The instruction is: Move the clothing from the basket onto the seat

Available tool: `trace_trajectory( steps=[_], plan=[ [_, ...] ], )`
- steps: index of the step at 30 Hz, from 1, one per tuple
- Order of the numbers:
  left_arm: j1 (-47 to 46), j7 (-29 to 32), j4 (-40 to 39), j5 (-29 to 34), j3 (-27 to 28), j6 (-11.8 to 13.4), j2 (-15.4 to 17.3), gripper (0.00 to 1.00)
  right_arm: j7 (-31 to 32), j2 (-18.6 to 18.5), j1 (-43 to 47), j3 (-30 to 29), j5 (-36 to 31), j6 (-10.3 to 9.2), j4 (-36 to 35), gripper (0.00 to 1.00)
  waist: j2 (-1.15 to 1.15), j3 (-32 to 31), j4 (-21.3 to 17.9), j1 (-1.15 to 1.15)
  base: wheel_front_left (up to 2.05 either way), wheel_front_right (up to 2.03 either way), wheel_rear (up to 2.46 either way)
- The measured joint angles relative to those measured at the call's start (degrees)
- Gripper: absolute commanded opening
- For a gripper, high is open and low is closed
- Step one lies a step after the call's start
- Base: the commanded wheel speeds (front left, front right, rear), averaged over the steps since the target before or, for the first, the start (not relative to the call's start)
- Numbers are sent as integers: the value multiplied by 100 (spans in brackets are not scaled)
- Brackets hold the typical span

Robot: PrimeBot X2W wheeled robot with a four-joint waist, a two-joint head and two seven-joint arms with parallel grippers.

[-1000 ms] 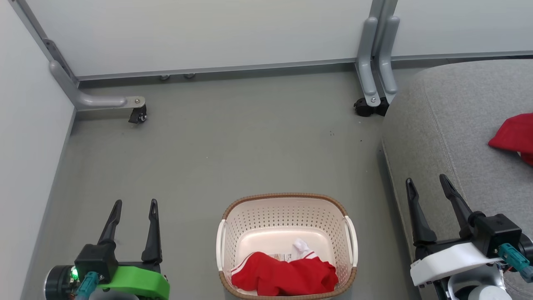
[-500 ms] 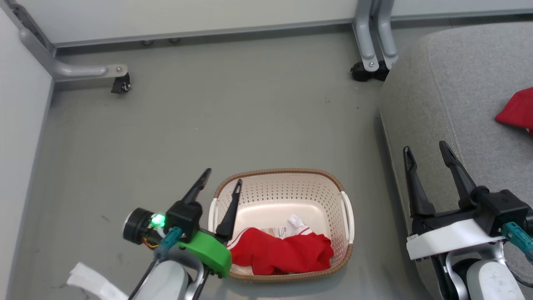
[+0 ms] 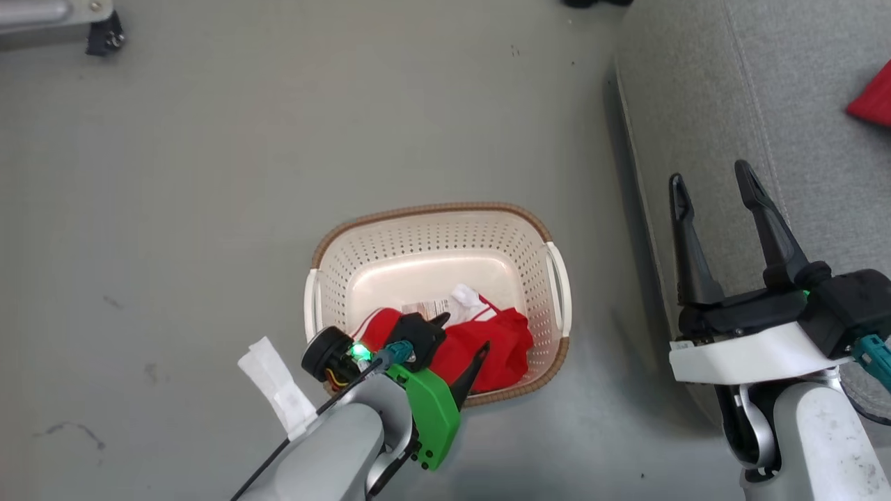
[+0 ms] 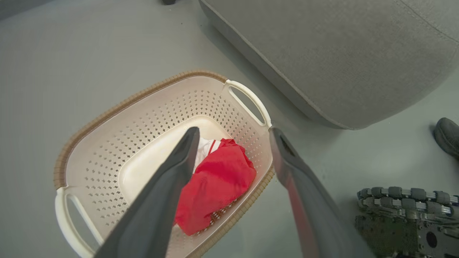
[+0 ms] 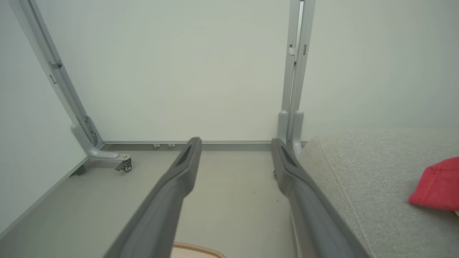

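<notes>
Red clothing [image 4: 218,175] in the basket [image 4: 143,122] lies under spread left fingers [image 4: 172,179].

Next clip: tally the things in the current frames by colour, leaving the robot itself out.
Cream basket: 1
Grey seat: 1
Red clothing: 2 heaps, one in the basket, the other heap on the seat
Total: 4

Grey floor [image 3: 209,174] with small dark specks. Black castor [image 3: 104,38] under a grey metal foot [image 3: 49,12], top left. White partition panels [image 5: 186,71] between grey posts [image 5: 294,71]. Dark shoe [image 4: 446,136] at the frame edge.
</notes>
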Motion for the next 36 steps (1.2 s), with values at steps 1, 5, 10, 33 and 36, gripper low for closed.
trace_trajectory(
  steps=[1, 5, 10, 33, 36],
  plan=[
    [-85, 42, 79, -123, -155, 0, 20, 100, -37, -1, -40, 10, 11, 0, 2, 100, 0, 85, -28, 0, 0, 0, 0],
    [-531, 229, 569, -580, -602, 0, 121, 100, -209, -2, -279, 114, 120, 0, 53, 100, 0, 520, -176, 0, 0, 0, 0],
    [-888, 413, 1059, -1021, -945, 0, 230, 100, -382, -2, -478, 185, 224, 0, 181, 100, 0, 995, -366, 1, 0, 0, 0],
    [-2113, 1524, 1956, -2275, -2197, 0, 953, 100, -710, -4, -1096, 673, 973, 0, 630, 100, 0, 2497, -1401, 1, 0, 0, 0],
    [-2232, 1575, 2121, -2296, -2236, 0, 987, 100, -712, -4, -1147, 740, 1088, 0, 594, 100, 0, 2605, -1509, 1, 0, 0, 0]
  ],
)
